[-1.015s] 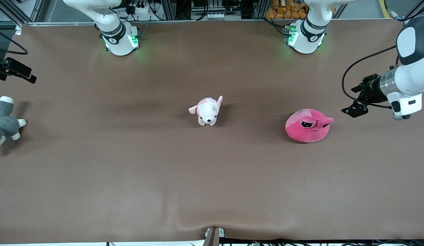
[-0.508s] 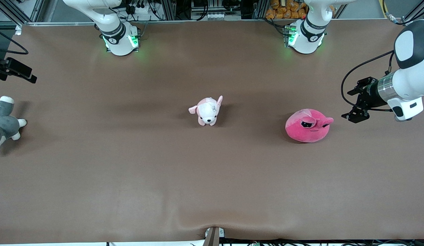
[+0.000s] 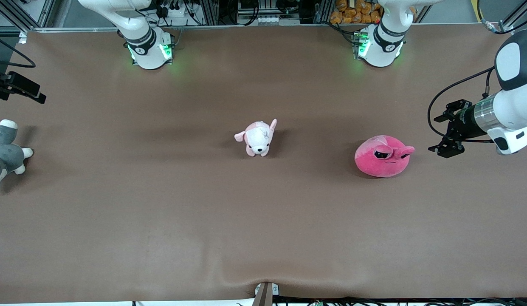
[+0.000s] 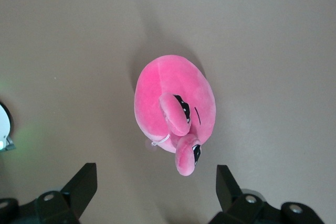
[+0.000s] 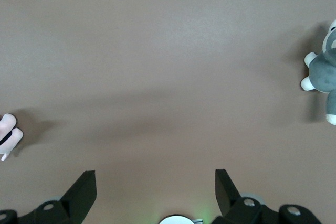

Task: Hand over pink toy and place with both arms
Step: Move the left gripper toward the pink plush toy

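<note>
Pink toy [image 3: 383,160] lies on the brown desk [image 3: 263,221], toward the left arm's end, resting flat with its half-lidded eyes turned toward the front camera; nothing touches it. In the left wrist view the same toy [image 4: 175,109] sits on bare desk surface, centred between the two fingertips but well below them. Left pincer [image 3: 446,132] hangs in the air over the desk just beside the toy, on the side toward the left arm's end, jaws spread wide and holding nothing; its fingers [image 4: 84,182] frame the toy in the left wrist view with clear gaps on both sides. The left arm [image 3: 507,106] enters from the edge of the front view, wrist pointing nearly straight down. Right pincer [image 5: 156,190] is also released, fingers apart and empty, seen in the right wrist view and at the left edge of the front view, high over bare desk; the right arm waits. A pale pink-and-white puppy plush [image 3: 257,138] stands near the middle of the desk, well apart from the pink toy. A grey-and-white plush animal [image 3: 6,155] lies at the right arm's end of the desk, partly cut off by the edge of the front view.
</note>
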Available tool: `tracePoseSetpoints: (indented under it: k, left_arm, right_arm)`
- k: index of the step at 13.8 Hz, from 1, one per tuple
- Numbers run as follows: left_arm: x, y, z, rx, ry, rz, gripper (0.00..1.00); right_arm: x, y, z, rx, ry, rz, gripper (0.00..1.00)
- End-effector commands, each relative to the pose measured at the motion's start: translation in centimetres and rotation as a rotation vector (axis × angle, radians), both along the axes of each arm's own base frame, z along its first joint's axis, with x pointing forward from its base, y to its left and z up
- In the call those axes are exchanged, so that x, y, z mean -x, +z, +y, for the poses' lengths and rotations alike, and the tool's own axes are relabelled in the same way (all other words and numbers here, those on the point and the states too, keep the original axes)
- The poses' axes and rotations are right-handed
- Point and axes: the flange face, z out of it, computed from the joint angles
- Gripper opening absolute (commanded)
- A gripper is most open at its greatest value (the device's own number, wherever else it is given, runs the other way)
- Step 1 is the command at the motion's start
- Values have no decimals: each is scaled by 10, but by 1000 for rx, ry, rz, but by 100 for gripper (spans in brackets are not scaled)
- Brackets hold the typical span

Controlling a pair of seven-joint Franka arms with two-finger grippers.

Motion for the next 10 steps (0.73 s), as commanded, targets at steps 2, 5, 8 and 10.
tracePoseSetpoints:
  k: [2, 5, 8, 10]
  left_arm:
    - [-4, 4, -2, 9, 38, 13, 100]
    - [-4, 3, -2, 9, 40, 14, 100]
    - [-5, -2, -1, 7, 55, 25, 100]
    - [-7, -8, -1, 4, 79, 37, 100]
  right_arm:
    - [5, 4, -8, 12, 8, -3, 100]
    - [5, 2, -15, 11, 14, -1, 100]
    - [5, 2, -13, 11, 16, -1, 100]
    - [5, 1, -18, 10, 10, 2, 100]
